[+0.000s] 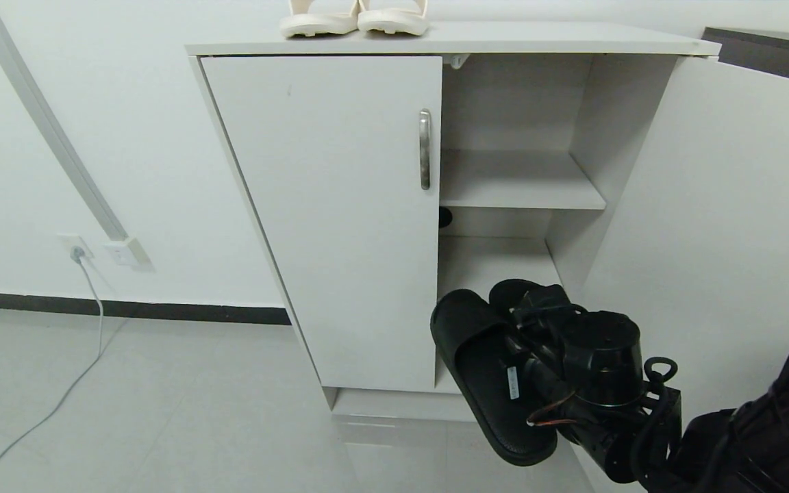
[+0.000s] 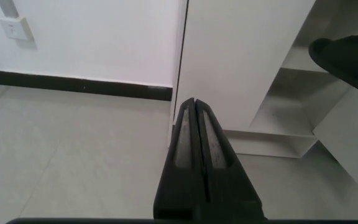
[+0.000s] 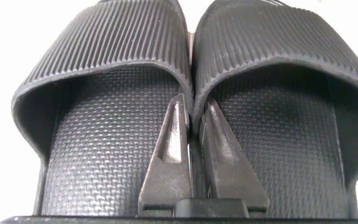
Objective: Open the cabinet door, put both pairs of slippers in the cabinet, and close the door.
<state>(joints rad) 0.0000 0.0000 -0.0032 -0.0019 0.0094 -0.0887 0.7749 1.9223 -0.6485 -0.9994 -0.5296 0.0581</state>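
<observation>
Pair of black rubber slippers with ribbed straps [image 1: 478, 356] [image 3: 104, 130] held side by side, low, just before open right half of white two-door cabinet [image 1: 326, 226]. Long axes near-to-far, toes toward cabinet (angled slightly left).

Right pincer [image 3: 193, 109] clamped on the touching inner strap edges, one finger under each strap.

Left pincer [image 2: 195, 107] pressed together, empty, above grey tile floor [image 2: 73, 155].

Cream slippers [image 1: 355, 20] on cabinet top, far edge.

Right door [image 1: 709, 239] swung open.
</observation>
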